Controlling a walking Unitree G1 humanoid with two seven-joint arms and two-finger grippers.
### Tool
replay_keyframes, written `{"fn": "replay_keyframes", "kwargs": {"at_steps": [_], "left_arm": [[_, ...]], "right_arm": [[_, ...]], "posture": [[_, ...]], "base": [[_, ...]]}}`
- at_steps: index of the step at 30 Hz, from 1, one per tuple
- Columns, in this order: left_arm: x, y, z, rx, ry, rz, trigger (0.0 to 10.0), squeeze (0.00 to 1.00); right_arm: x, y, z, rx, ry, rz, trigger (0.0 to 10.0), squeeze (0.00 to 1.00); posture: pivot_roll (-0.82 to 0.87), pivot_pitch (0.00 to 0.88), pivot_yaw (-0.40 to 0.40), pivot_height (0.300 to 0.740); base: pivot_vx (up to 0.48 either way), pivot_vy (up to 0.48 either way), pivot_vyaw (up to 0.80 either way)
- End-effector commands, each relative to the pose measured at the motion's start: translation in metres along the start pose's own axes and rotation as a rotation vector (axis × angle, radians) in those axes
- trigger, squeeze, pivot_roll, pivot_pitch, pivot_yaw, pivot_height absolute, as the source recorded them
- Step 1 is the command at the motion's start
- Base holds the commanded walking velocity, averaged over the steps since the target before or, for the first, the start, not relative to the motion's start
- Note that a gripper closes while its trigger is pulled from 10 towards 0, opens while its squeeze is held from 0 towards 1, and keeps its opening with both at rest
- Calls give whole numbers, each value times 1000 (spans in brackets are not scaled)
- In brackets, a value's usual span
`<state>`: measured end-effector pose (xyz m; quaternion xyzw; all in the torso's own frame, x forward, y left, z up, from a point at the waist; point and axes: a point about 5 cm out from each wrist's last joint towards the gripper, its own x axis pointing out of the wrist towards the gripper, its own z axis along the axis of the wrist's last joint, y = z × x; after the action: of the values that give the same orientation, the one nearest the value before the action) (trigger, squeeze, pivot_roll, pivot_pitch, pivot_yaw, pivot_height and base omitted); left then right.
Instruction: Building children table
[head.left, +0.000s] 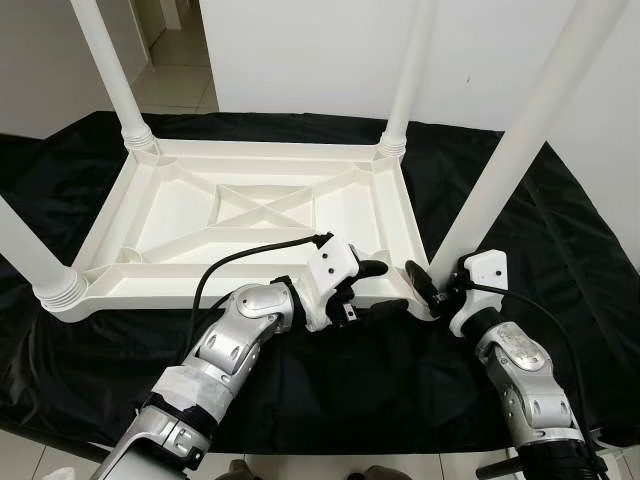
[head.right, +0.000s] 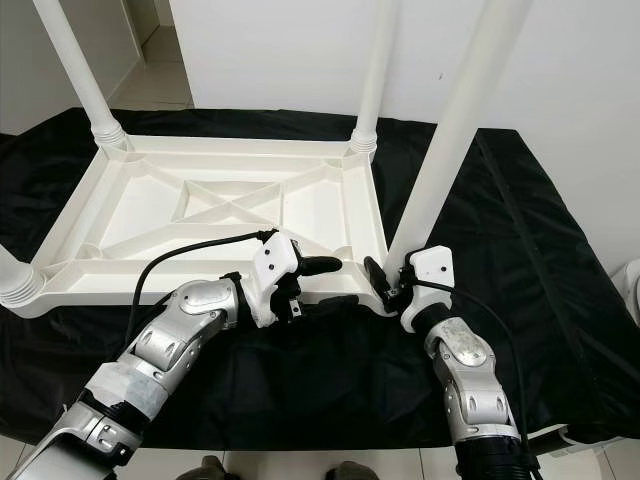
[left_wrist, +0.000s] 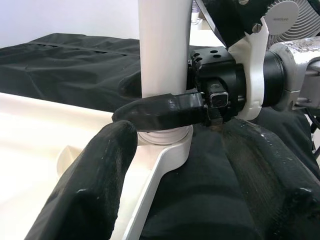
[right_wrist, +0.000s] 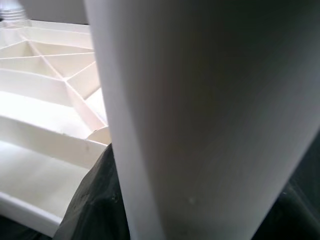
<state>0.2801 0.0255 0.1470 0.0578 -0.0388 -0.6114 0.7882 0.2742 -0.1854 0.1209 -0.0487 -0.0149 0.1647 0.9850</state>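
Nearest the robot, the silver right arm's black two-fingered gripper (head.left: 432, 287) has its jaws pinching the base of the near-right white round plastic leg (head.left: 520, 135), just above the threaded collar where it enters the corner socket. Just left of it, the left gripper (head.left: 378, 288) has its jaws spread, one finger inside and one outside the near rim of the upturned white ribbed plastic tabletop (head.left: 250, 215), steadying it. To seat this leg well, the right gripper should probably keep the leg upright and turn it squarely while the left holds the frame down. The tabletop lies upside down on the black cloth-covered counter (head.left: 560, 230), with three more white legs rising from its other corners.
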Motion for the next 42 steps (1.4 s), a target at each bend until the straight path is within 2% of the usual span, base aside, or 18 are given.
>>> {"fn": "replay_keyframes", "kwargs": {"at_steps": [1,9,12,13,15,19,21,28,29,37,38,42], "left_arm": [[1,-4,0,5,10,-70,10000,0],[0,-5,0,6,11,-71,10000,0],[0,-6,0,3,12,-69,10000,0],[0,-6,0,3,12,-69,10000,0],[-1,-6,-1,3,13,-69,10000,0],[-1,-6,-1,3,12,-66,10000,0],[0,-6,0,3,10,-64,10000,0],[0,-6,0,4,10,-68,10000,0],[1,-6,1,3,9,-68,10000,0],[1,-6,1,3,7,-69,10000,0],[1,-6,1,2,7,-69,10000,0],[1,-6,1,1,6,-69,10000,0]], "right_arm": [[0,0,-5,12,44,-91,10000,0],[3,6,-3,56,59,-266,10000,0],[0,13,-6,130,81,-494,10000,0],[0,13,-6,130,81,-494,10000,0],[-1,19,-7,149,78,-579,10000,0],[1,31,-5,176,81,-648,10000,0],[6,43,-2,195,65,-626,10000,0],[6,40,10,163,1,-597,10000,0],[6,40,12,162,-14,-604,10000,1000],[2,42,23,137,-87,-597,10000,1000],[-3,46,32,104,-149,-568,10000,0],[-11,49,35,98,-176,-556,10000,0]], "posture": [[-51,0,-10,740],[-50,0,-13,740],[-48,0,-15,740],[-48,0,-15,740],[-48,0,-15,740],[-42,0,-17,740],[-42,0,-16,740],[-49,0,-11,740],[-49,0,-11,740],[-51,0,-14,740],[-51,0,-15,740],[-55,0,-15,740]], "base": [[0,0,0],[0,0,0],[0,0,0],[0,0,0],[0,0,0],[0,0,0],[0,0,0],[0,0,0],[0,0,0],[0,0,0],[0,0,0],[0,0,0]]}}
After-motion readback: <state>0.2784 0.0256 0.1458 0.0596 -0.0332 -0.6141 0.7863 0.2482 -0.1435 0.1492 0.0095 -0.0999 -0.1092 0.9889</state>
